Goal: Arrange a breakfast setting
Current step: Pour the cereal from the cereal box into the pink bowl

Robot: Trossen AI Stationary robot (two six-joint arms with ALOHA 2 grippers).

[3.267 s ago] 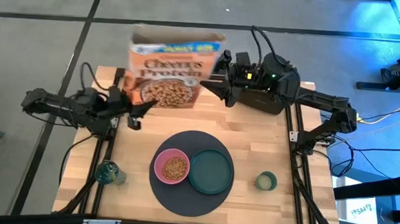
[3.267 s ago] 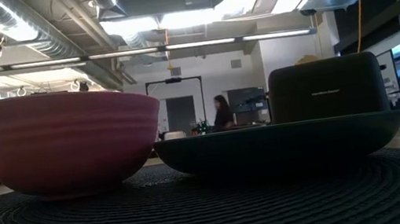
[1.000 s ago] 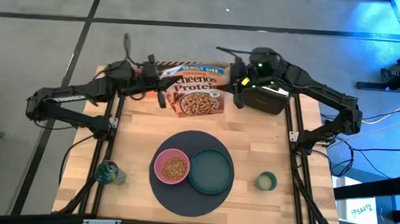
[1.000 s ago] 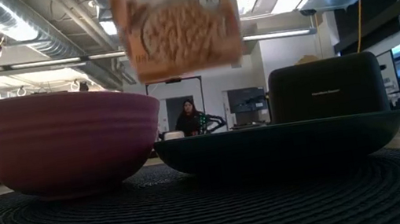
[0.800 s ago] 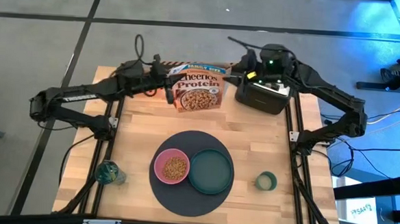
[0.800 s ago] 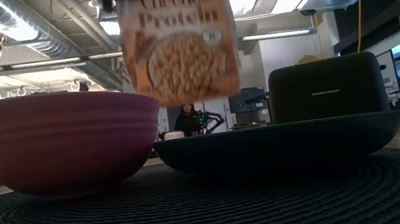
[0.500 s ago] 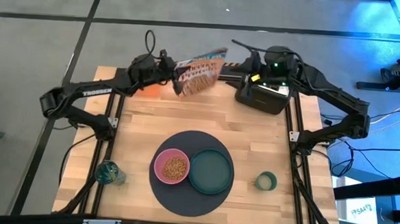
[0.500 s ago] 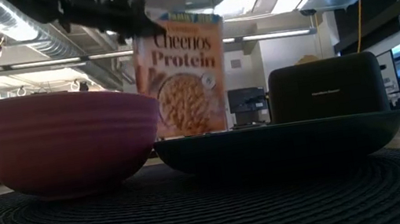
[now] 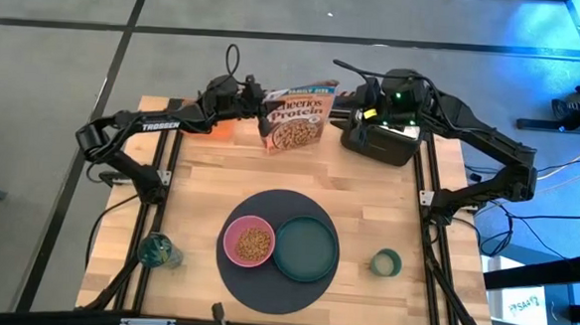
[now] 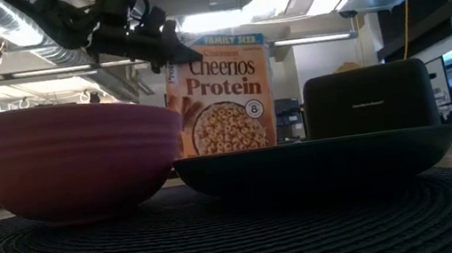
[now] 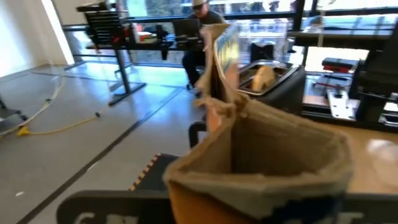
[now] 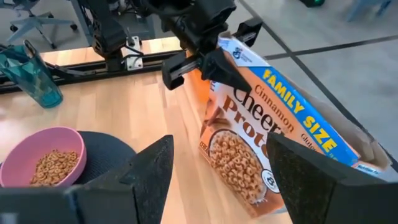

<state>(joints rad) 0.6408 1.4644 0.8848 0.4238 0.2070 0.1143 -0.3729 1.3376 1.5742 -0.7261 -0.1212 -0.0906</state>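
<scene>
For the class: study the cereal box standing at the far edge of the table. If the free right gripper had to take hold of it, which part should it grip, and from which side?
Probably the cereal box near its open top, across the thin depth, coming from the toaster side. It stands upright with broad front panels too wide for the fingers, and the left gripper already holds the other top corner. The right gripper waits open there.

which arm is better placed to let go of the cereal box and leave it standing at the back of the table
Left. The left gripper is clamped on the cereal box near its top, while the right gripper hangs open beside it, touching nothing.
</scene>
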